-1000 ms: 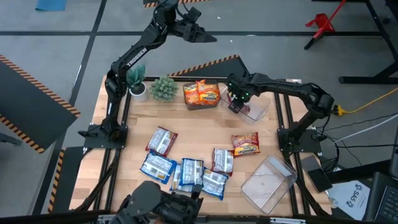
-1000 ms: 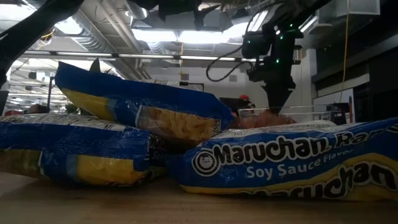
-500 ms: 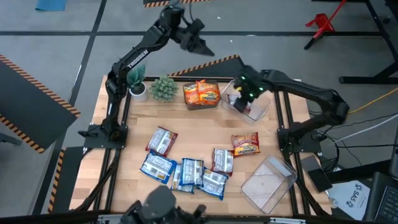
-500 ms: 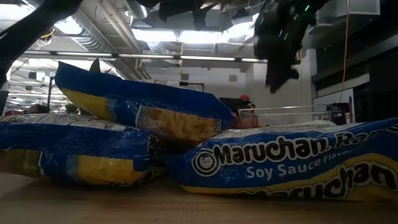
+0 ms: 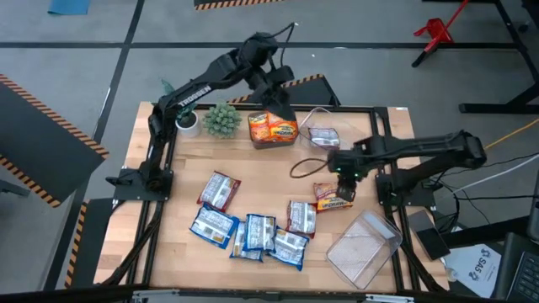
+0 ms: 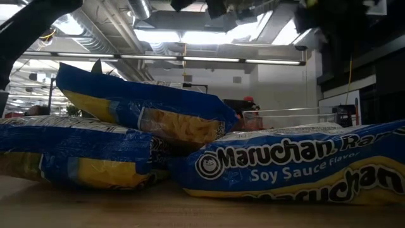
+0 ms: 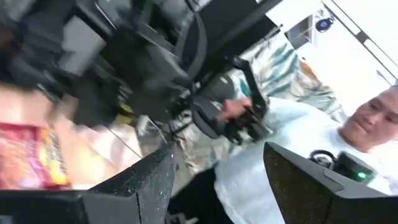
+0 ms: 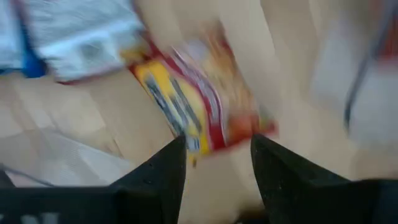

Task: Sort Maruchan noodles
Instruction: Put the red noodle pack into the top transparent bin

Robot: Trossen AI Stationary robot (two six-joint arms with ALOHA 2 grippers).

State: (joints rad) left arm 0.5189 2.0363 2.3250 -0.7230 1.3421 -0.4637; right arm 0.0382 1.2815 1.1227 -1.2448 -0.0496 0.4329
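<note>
Several blue-and-white Maruchan packets lie flat in a loose cluster near the table's near edge and fill the low view. A red-brown packet lies flat at the near right. Orange packets sit in a clear bin at the far edge. Another packet lies in the far-right clear bin. My right gripper is part open well above the red-brown packet, its fingers clear of it. My left gripper is open and hovers over the far side of the orange bin.
Two small green potted plants stand at the far left, beside the orange bin. A clear bin sits at the near right corner. A cable loops over the table beside my right gripper. A person in white shows beyond the table.
My right gripper rose out of the far-right bin and swung toward the near edge, still moving over the red-brown packet; a packet stays in that bin. My left gripper came from beyond the far edge down toward the orange bin.
</note>
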